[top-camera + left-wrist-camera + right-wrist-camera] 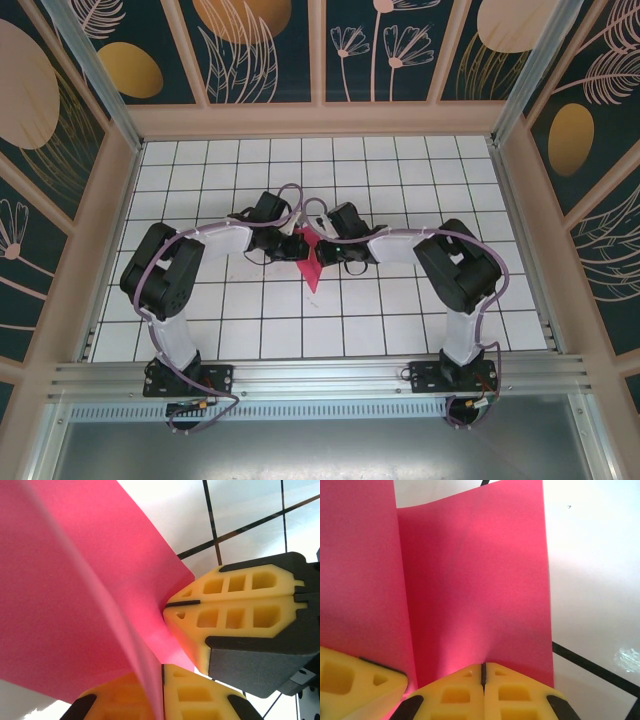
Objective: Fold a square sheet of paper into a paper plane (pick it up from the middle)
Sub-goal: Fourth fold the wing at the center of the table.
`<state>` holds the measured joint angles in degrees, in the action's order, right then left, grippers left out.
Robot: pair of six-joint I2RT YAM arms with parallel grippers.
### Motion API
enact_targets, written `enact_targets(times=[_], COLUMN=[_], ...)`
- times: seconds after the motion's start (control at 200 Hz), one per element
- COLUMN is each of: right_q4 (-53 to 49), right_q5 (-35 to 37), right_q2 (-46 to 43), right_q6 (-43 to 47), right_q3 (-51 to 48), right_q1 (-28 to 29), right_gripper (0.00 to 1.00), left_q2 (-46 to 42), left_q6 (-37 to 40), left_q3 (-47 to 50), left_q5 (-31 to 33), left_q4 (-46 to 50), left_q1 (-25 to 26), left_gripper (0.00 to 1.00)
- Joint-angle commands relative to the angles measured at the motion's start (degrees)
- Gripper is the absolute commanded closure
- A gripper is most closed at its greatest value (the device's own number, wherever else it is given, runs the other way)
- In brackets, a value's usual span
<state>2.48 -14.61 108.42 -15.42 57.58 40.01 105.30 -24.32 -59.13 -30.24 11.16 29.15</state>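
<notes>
The square sheet of paper (311, 264) is located at the centre of the white grid table (400, 300), between the two wrists, where both arms meet. From above it presents as a narrow red-pink shape tapering to a point toward the arm bases. The left gripper (162, 677) is slightly open around the paper: in the left wrist view its yellow pads (195, 695) are close together, with the sheet emerging from the seam between them. The right gripper (483, 672) is closed with no paper between its pads, its tips against the sheet's face. In the left wrist view the right gripper's closed tips rest against the paper just beside the left gripper. The sheet is not flat: a lengthwise crease runs through it, and the panels on either side stand at an angle to each other. Contact between the paper's lower tip and the table cannot be determined
</notes>
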Motion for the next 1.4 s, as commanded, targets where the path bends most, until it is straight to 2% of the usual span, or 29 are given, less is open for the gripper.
enact_targets(times=[0.0,0.18,0.325,0.44,0.505,0.62,0.811,1.191,1.391], right_q4=[1.54,4.54,11.88,19.63,21.69,23.79,25.82,27.27,25.83], right_q5=[-1.74,-2.38,-2.49,-1.62,1.41,4.1,3.81,-0.13,1.53], right_q2=[-0.46,-6.45,-12.54,-16.55,-17.66,-17.15,-14.59,-14.07,-12.26], right_q6=[-2.74,-3.68,-6.06,-8.85,-9.57,-10.39,-10.61,-11.45,-11.13], right_q3=[-3.01,-5.61,-13.28,-19.71,-21.6,-22.16,-21.47,-23.3,-21.86], right_q1=[-1.77,-1.86,-1.57,0.27,2.45,5.16,6.9,8.13,8.51], right_gripper=[0.98,0.92,0.86,0.81,0.8,0.79,0.79,0.77,0.77], left_q2=[-0.01,0.36,-0.09,0.26,0.21,0.26,0.34,0.08,-0.09], left_q6=[-1.53,-3.53,-4.15,-4.42,-4.42,-4.67,-4.61,-4.58,-4.43], left_q3=[-0.22,0.9,0.8,0.55,0.51,0.38,0.51,0.03,-0.05], left_q5=[-0.52,-0.96,-0.73,-1.25,-1.49,-2.22,-2.56,-2.53,-2.57], left_q4=[-0.59,-2.71,-3.27,-3.51,-3.6,-3.84,-3.69,-3.47,-3.24], left_q1=[-0.42,-0.41,-0.41,-0.41,-0.41,-0.41,-0.41,-0.41,-0.41], left_gripper=[0.89,0.89,0.89,0.89,0.89,0.89,0.89,0.89,0.89])
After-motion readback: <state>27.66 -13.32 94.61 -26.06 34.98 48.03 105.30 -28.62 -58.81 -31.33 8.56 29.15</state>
